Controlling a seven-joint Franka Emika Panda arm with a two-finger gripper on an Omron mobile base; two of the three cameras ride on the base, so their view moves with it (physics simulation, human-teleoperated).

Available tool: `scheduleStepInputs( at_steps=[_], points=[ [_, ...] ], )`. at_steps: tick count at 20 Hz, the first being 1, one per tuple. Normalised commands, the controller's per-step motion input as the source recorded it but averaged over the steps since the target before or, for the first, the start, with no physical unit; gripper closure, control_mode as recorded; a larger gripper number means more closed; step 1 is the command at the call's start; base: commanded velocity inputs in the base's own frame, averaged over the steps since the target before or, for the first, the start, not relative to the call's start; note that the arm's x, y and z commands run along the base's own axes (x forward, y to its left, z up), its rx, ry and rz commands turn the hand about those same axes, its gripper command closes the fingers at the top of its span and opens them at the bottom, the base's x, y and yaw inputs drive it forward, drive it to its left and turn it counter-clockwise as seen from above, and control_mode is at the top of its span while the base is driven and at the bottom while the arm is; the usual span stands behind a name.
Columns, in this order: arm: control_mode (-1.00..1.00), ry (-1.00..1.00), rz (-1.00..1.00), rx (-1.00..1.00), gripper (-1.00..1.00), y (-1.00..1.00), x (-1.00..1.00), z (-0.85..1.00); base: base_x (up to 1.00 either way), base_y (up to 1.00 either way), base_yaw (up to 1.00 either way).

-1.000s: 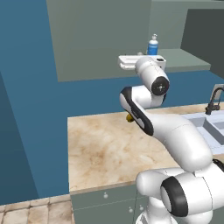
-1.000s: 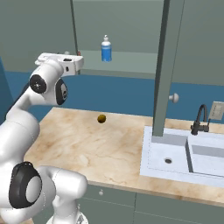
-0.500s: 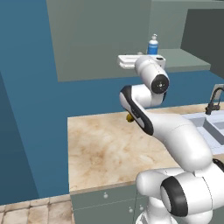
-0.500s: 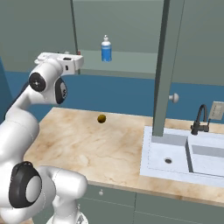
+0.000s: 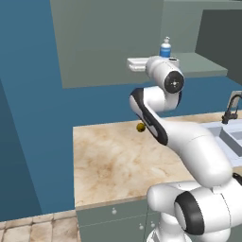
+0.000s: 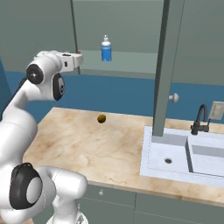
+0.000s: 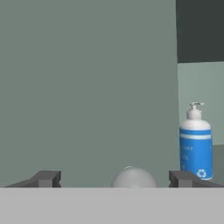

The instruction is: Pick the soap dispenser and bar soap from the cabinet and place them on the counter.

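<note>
Your two-finger gripper stands open and empty at a round pale knob; the blue white-pumped soap dispenser stands upright on the grey-green cabinet shelf.

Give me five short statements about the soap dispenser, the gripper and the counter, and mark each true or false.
1. The soap dispenser stands upright on the cabinet shelf. True.
2. The gripper is closed on the dispenser. False: in the hand view the dispenser stands off to one side of the fingertips, apart from them.
3. A small yellow ball lies on the counter. True.
4. The dispenser lies in the sink. False: it is on the shelf.
5. The faucet is white. False: it is black.
</note>
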Motion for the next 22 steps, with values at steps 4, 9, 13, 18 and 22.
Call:
scheduleStepInputs(
  at_steps=[4, 9, 13, 18, 22],
  points=[
    [-1.00, 0.17, 0.00, 0.00, 1.00, 0.12, 0.44, -0.14, 0.00, 0.00, 0.00],
    [-1.00, 0.10, 0.00, 0.00, 1.00, 0.17, 0.29, -0.18, 0.00, 0.00, 0.00],
    [-1.00, 0.07, 0.00, 0.00, 1.00, 0.32, 0.17, -0.23, 0.00, 0.00, 0.00],
    [-1.00, 0.04, 0.00, 0.00, 1.00, 0.50, 0.01, -0.24, 0.00, 0.00, 0.00],
    [-1.00, 0.01, 0.00, -0.01, 1.00, 0.61, 0.00, -0.19, 0.00, 0.00, 0.00]
  ],
)
